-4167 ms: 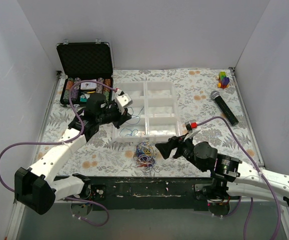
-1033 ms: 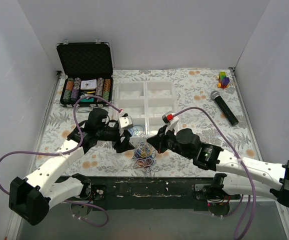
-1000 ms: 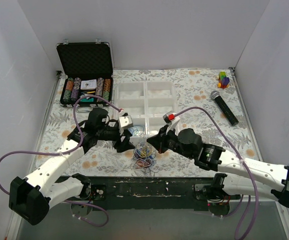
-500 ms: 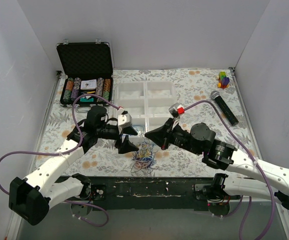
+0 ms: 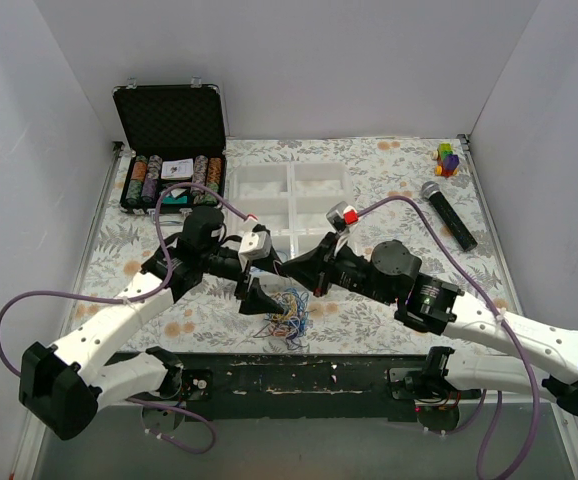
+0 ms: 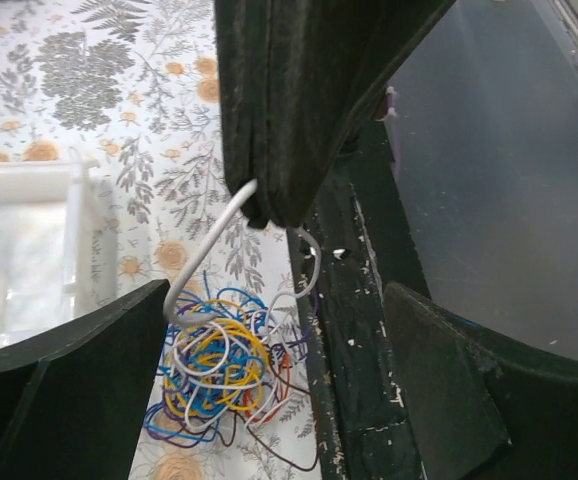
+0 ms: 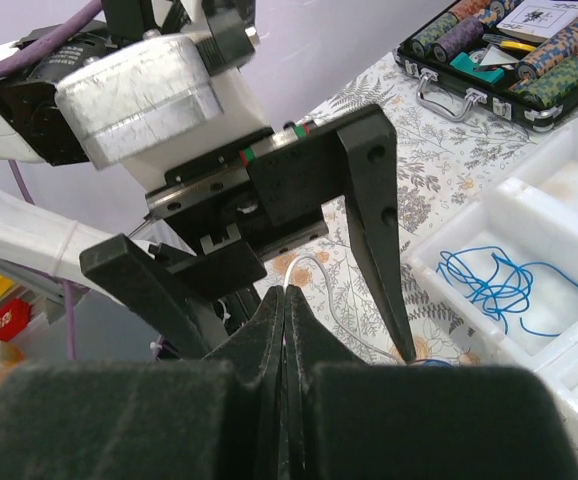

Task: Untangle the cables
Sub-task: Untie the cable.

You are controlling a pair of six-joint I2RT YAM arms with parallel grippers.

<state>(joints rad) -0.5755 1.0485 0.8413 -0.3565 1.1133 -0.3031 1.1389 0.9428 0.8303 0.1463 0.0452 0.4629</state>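
The cables (image 5: 287, 308) lie as a small tangle of blue, yellow, white, red and purple strands on the flowered mat near the table's front edge, and show in the left wrist view (image 6: 212, 366). My right gripper (image 5: 291, 268) is shut on one white cable (image 7: 305, 262) that rises from the tangle (image 6: 207, 252) to its tips (image 7: 286, 294). My left gripper (image 5: 266, 282) stands wide open well above the tangle (image 6: 274, 300), one finger on each side of it, holding nothing. A loose blue cable (image 7: 497, 286) lies in a tray compartment.
A white compartment tray (image 5: 291, 188) stands behind the grippers. An open case of poker chips (image 5: 169, 150) is at the back left. A microphone (image 5: 448, 213) and a small block toy (image 5: 448, 158) lie at the back right. The table's black front edge (image 5: 299, 372) runs beside the tangle.
My left gripper has opened wide and shifted toward the table's front edge, over the tangle. My right gripper, now shut, has drawn up and left, pulling the white cable out of the tangle.
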